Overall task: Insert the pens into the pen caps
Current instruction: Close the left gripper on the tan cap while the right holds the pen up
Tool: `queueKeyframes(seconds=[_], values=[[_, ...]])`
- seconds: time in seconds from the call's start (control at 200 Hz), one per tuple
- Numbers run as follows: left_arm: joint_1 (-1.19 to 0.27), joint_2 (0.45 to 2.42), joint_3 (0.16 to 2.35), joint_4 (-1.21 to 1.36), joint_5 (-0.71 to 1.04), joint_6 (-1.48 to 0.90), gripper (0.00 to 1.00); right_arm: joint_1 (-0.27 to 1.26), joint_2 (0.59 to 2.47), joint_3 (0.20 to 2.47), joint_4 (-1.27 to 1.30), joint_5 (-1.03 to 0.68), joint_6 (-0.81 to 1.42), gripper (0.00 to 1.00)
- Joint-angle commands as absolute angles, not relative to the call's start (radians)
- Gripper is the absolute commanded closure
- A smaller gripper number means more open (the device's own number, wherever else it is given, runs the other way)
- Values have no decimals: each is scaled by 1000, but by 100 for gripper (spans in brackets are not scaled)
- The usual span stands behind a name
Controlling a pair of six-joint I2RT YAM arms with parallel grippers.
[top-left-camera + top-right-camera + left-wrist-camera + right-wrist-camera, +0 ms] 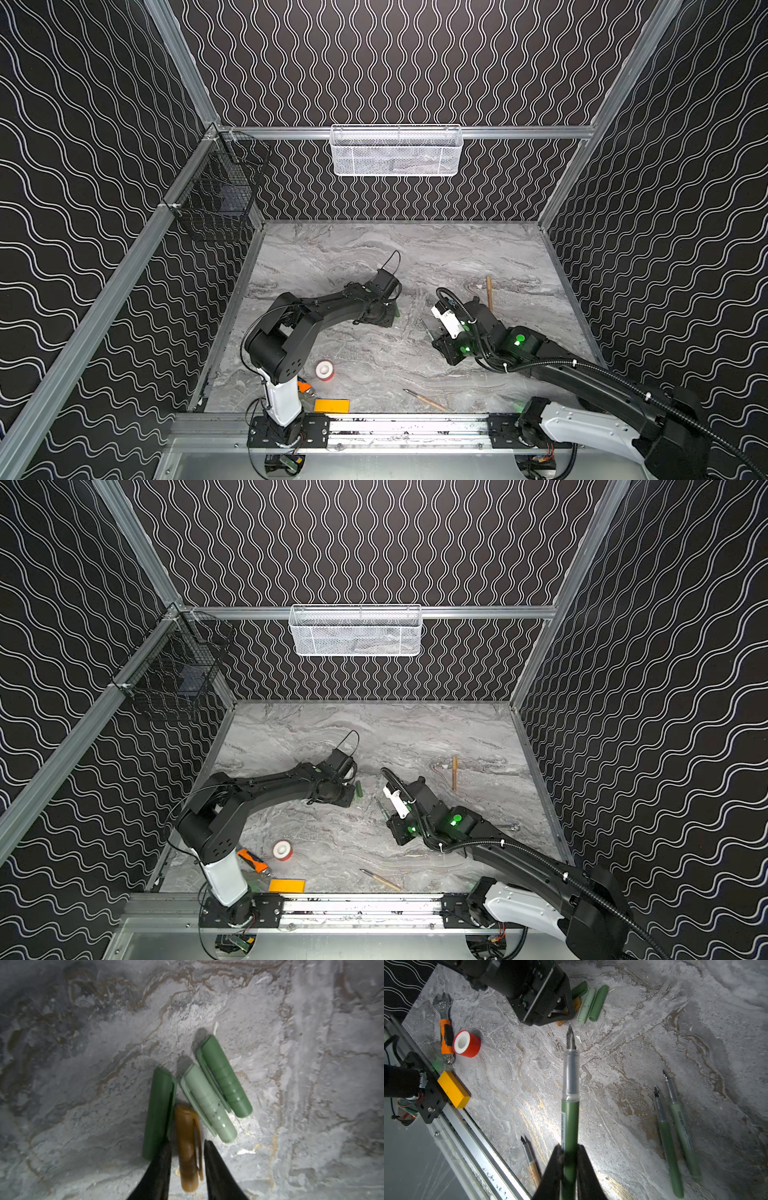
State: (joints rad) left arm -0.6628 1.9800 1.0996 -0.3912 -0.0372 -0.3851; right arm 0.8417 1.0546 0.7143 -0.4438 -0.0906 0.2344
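The marble worktop (374, 257) carries all the caps & all but one of the pens. The right tool (570, 1147) is clenched on the dark green pen (570, 1122) at the barrel's rear with the nib fwd, prob. so that the nib end is free to enter a cap. The left tool (187, 1141) straddles the tan cap (188, 1159), which lies flat among the green caps (207, 1103). It is not pinched yet. There is print on the pen barrel, but it is too blurred for us to read.
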Motion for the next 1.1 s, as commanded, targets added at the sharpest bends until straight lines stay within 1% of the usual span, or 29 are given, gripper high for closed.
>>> queueKeyframes(seconds=[0.0, 0.175, 0.41, 0.525, 0.701, 0.936, 1.096], values=[[-661, 1995, 1114, -379, -50, -365, 68, 840, 1044, 722, -441, -94, 220, 84], [-660, 2011, 1124, -377, -50, -360, 71, 840, 1040, 723, -440, -101, 215, 84], [-648, 2008, 1112, -365, -11, -365, 77, 839, 1044, 713, -429, -115, 215, 84], [-643, 1984, 1099, -364, -6, -368, 78, 840, 1048, 712, -424, -126, 212, 84], [-637, 1951, 1076, -356, 14, -375, 86, 840, 1077, 709, -404, -152, 207, 84], [-624, 1912, 1051, -355, 36, -380, 88, 840, 1107, 707, -379, -173, 206, 84], [-609, 1867, 1033, -353, 69, -388, 92, 840, 1122, 707, -357, -195, 202, 84]])
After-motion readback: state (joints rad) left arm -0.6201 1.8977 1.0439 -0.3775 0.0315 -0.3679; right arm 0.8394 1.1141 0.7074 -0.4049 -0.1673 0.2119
